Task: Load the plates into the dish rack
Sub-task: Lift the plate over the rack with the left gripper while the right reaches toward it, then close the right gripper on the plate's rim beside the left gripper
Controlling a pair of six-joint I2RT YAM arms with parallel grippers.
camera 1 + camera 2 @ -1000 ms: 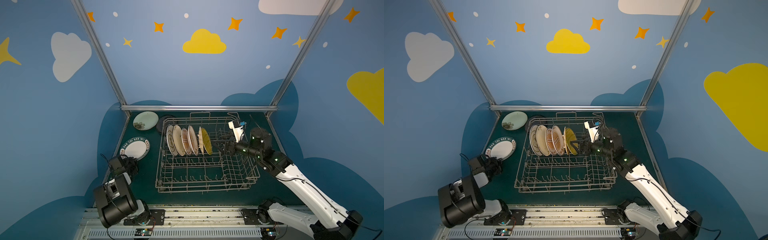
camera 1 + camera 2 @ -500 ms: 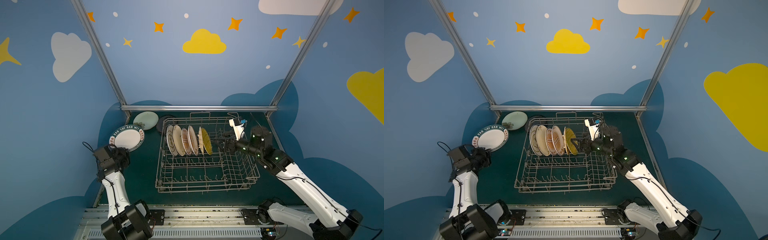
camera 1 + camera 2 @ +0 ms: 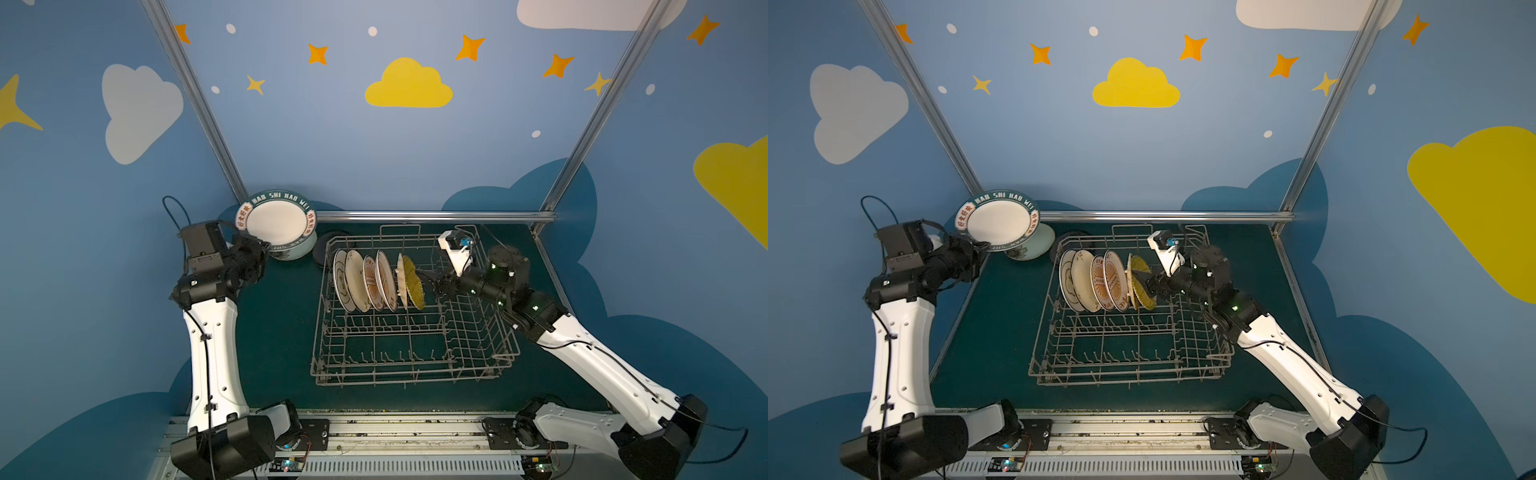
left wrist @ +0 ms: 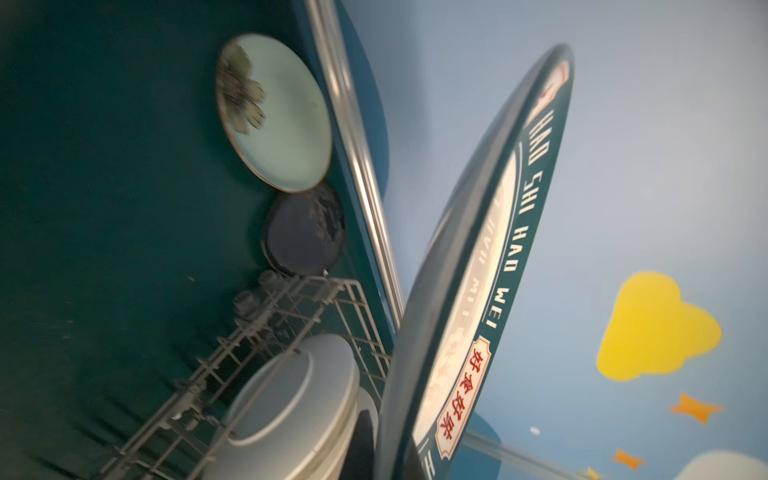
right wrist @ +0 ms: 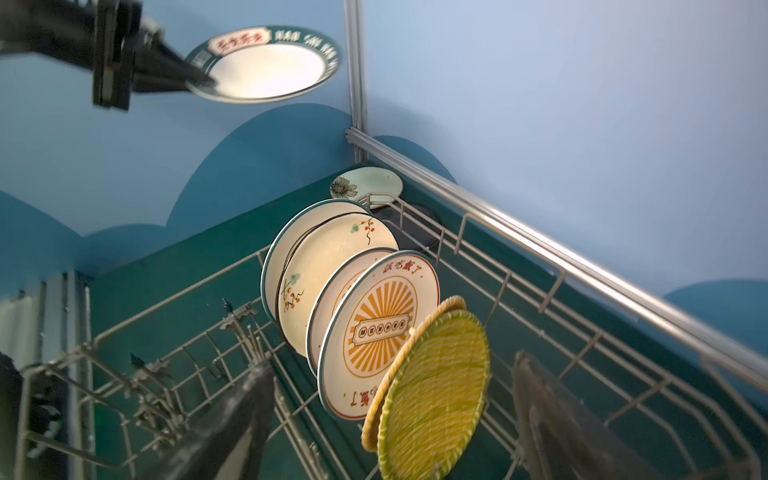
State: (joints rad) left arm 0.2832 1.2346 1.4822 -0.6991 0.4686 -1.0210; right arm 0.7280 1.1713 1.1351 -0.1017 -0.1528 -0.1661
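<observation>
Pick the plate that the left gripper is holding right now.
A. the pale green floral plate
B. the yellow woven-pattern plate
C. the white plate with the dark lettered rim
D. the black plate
C: in a top view the left gripper is shut on the edge of the white plate with the dark lettered rim, held up in the air, and the right wrist view shows the same grip.

Plate row (image 3: 376, 284) in rack (image 3: 415, 365) rear | my right gripper (image 3: 426, 281) right of it | my left gripper (image 3: 266, 249), held plate (image 3: 276, 222) left of rack | loose plates (image 4: 282, 120) behind its left corner
</observation>
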